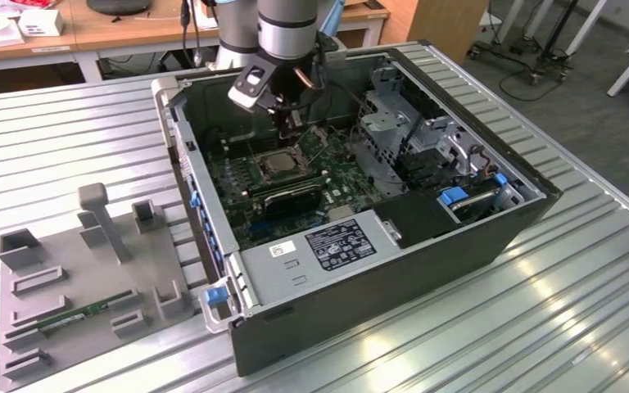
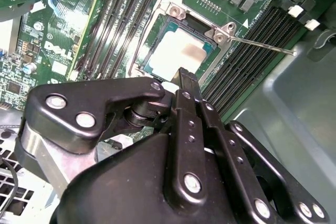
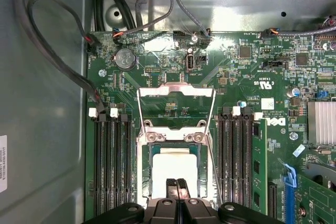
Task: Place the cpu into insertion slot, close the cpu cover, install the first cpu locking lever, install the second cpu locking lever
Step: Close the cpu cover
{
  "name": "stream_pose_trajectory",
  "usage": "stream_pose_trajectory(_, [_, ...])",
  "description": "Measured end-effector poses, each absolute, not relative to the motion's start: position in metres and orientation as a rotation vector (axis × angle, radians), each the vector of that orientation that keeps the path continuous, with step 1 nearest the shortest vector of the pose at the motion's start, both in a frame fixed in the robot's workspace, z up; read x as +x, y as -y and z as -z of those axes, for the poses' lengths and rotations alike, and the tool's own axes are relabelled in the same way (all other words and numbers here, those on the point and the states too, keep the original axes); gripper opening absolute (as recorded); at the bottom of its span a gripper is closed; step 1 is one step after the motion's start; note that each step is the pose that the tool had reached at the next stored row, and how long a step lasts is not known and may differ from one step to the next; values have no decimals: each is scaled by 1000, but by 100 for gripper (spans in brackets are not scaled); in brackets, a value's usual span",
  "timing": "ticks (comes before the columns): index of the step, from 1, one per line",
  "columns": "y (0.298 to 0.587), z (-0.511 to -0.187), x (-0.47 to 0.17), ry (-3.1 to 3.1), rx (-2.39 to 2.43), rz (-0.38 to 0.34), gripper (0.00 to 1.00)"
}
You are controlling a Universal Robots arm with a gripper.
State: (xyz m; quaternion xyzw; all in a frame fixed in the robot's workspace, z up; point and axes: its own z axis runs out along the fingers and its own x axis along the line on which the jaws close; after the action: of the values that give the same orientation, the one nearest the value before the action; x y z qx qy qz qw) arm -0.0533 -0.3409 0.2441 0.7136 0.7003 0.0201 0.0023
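Currently, from my remote station, I record the arm reaching down into the open computer case, which lies on its side on the ribbed metal table.

1. Gripper: I see the two black fingertips pressed together, with nothing between them. In both wrist views they sit low over the near edge of the cpu; I cannot tell whether they touch it.
2. Cpu: seated flat inside the insertion slot on the green motherboard, pale metal top facing up. In the exterior view it shows as a small bright square directly below the gripper.
3. Cpu cover: swung open on its hinge at the far side of the slot, its window frame clear of the chip. It is not closed.
4. Locking lever: in the second wrist view I note one thin metal rod unlatched, running from a corner of the slot out across the black memory slots.
5. Surroundings: banks of memory slots flank the slot on both sides. On the exterior view's left, well apart from the case, a grey fixture tray carries a green memory stick.
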Motion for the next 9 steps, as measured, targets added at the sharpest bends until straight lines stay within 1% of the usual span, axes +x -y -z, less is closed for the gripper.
stream_pose_trajectory(9, [341, -248, -53, -2197, 2238, -63, 11])
